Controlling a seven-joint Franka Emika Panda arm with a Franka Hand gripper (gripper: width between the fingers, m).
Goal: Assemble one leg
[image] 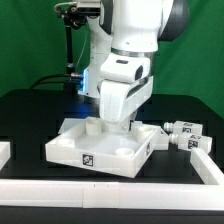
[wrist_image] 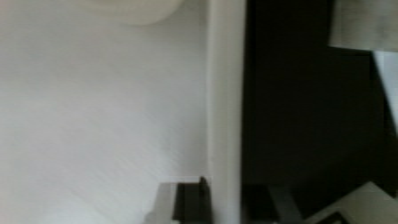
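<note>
Exterior view, from the front: one white rail (image: 110,190) runs along the near table (image: 30,110) edge. Behind it sits one large white tray (image: 70,150) with a raised rim. In its far corner, toward the exterior view's left, stands one of the tray's four round corner sockets.

Just beside the socket, the gripper (image: 118,122) straddles the tray's far rim. The arm's (image: 130,60) wrist housing covers its fingers, but they are nearly closed and most likely pinching something. The wrist view settles it: it shows a blurred white surface, the tray's straight rim with a finger closed on each side, and dark table beyond.

Further back, at the exterior view's right, two loose legs (image: 186,133) with tag stickers lie close together on the table, well apart from the gripper. There may be a third among them, but it is too small to tell.

Judging by the pose, the step in hand is shifting or turning the tray itself. The next move calls for a firm grip on the rim while shifting the tray.
</note>
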